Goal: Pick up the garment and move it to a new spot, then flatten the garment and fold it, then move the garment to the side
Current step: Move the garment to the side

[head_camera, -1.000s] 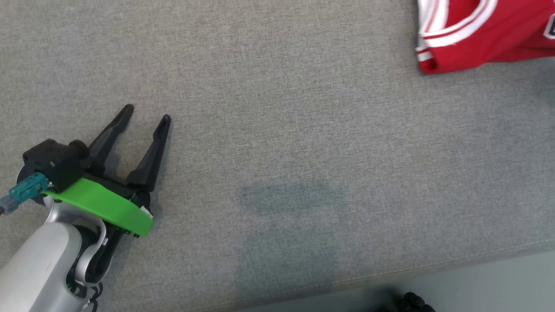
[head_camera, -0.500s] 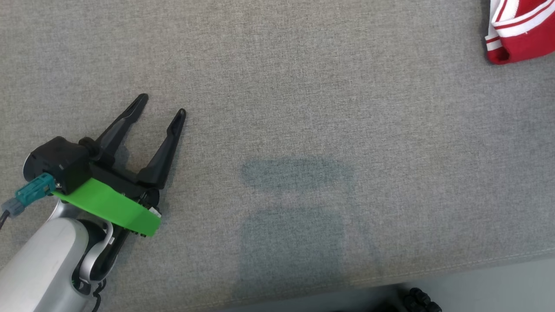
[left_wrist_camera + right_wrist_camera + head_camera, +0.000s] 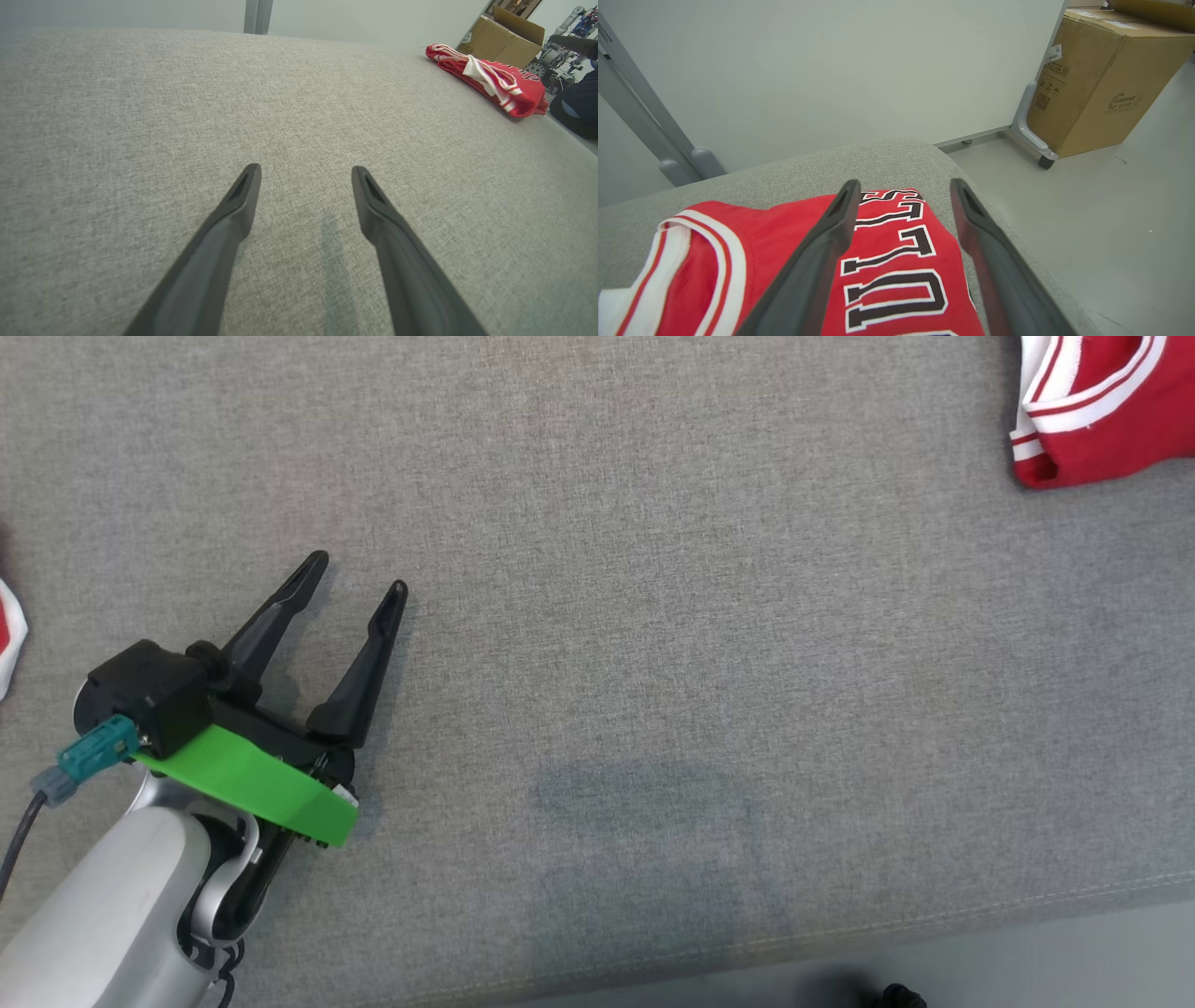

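Red jersey (image 3: 896, 261), folded, lies on woven grey cushion (image 3: 653, 569).

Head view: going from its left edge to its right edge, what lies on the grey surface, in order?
A white-and-red cloth edge cut off by the left border → the left claw, jaws apart over bare grey fabric → the red garment with white trim, in the top right corner.

Item: left end effector (image 3: 358, 572). Two long black tapered fingers (image 3: 359, 672), green plate (image 3: 247, 782), teal connector (image 3: 93, 753) and pale grey forearm (image 3: 93, 915) were noted.
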Controlling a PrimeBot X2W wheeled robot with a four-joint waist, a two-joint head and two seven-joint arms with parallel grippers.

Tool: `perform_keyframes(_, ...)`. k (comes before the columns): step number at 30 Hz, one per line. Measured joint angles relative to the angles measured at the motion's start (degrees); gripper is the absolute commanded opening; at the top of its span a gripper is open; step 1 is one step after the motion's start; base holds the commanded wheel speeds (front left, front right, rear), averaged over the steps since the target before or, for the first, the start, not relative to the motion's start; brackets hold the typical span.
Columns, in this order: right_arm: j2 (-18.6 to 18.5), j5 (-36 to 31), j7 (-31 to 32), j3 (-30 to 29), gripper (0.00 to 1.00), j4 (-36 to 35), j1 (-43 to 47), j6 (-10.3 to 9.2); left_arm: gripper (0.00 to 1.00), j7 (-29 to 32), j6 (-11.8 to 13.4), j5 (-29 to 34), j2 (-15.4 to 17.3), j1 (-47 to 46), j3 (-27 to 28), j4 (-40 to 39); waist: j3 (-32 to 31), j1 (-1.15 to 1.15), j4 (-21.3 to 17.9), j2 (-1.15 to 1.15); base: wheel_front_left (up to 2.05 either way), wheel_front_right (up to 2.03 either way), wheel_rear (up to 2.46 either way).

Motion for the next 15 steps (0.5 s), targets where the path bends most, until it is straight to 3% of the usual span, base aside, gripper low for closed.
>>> perform_keyframes(5, 0.0, -3.4, 0.0, -1.9, 1.00, -4.0, -0.1, 0.08, 1.00, -0.7, -0.5, -0.2, -1.4, 0.1, 0.0, 1.8, -3.1, 0.00, -0.1, 0.00, 0.00, 0.00, 0.00)
perform_keyframes(15, 2.3, -7.6, 0.0, -3.7, 1.00, -13.2, 2.5, 2.55, 1.00, -1.3, -0.4, -2.2, -3.8, 2.3, 1.3, 5.5, -10.4, 0.00, 0.4, 0.00, 0.00, 0.00, 0.00)
